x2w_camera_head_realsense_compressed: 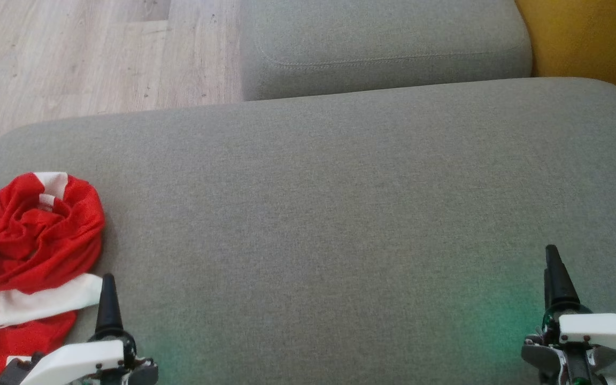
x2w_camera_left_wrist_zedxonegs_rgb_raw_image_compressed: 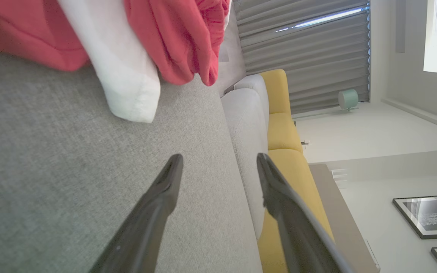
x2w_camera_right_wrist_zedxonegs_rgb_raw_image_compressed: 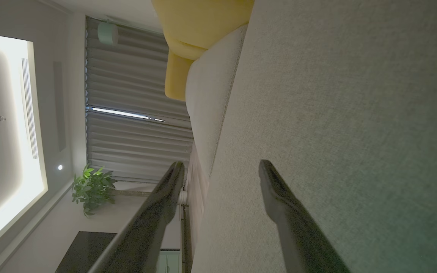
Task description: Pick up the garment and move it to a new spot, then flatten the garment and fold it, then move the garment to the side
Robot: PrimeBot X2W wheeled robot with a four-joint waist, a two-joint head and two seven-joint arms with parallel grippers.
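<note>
First step: picking up, not yet begun. At the left end of the grey cushion (x2w_camera_head_realsense_compressed: 340, 214), the red and white garment (x2w_camera_head_realsense_compressed: 30, 240) in a heap. Just beside it, the left gripper (x2w_camera_left_wrist_zedxonegs_rgb_raw_image_compressed: 220, 161), jaws wide open, empty. Near the cushion's right end, the right gripper (x2w_camera_right_wrist_zedxonegs_rgb_raw_image_compressed: 222, 167), open and empty too. Next, likely: reach left, pinch cloth, lift.

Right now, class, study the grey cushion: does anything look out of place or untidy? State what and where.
Yes: the red and white garment lies crumpled in a heap at the left end of the grey cushion, not spread flat.
</note>
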